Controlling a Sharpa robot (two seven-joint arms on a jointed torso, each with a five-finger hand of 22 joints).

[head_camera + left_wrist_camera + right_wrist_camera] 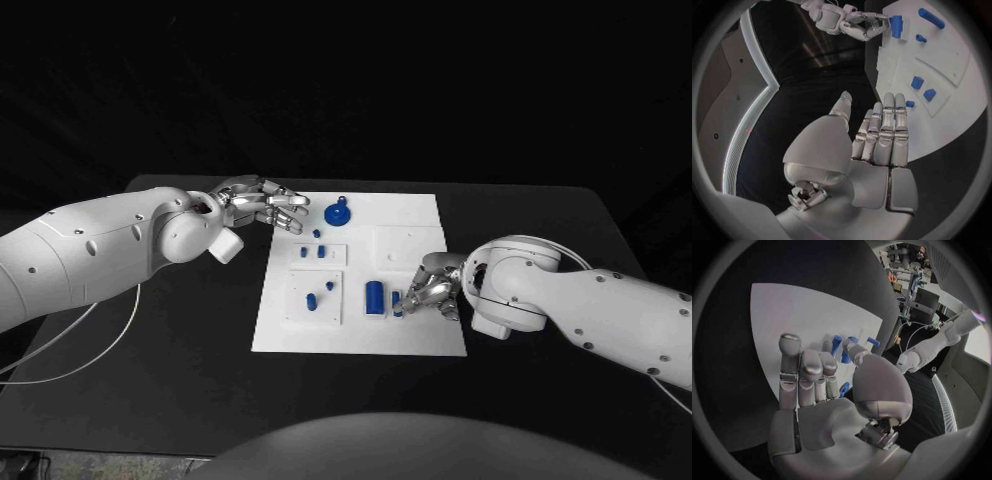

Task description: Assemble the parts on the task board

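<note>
While left hand (pixel 870 145) hovers empty, fingers apart, right hand (pixel 433 287) pinches blue part (pixel 896 26).

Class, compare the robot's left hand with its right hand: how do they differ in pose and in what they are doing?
The left hand hovers open at the white task board's far left corner, fingers apart and holding nothing; the right hand sits at the board's right edge, fingers closed around a small blue part. Both are silver, on white arms.

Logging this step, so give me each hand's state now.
Left hand: open, fingers straight, holding nothing.
Right hand: fingers at a blue part on the task board; a grip cannot be told.
</note>
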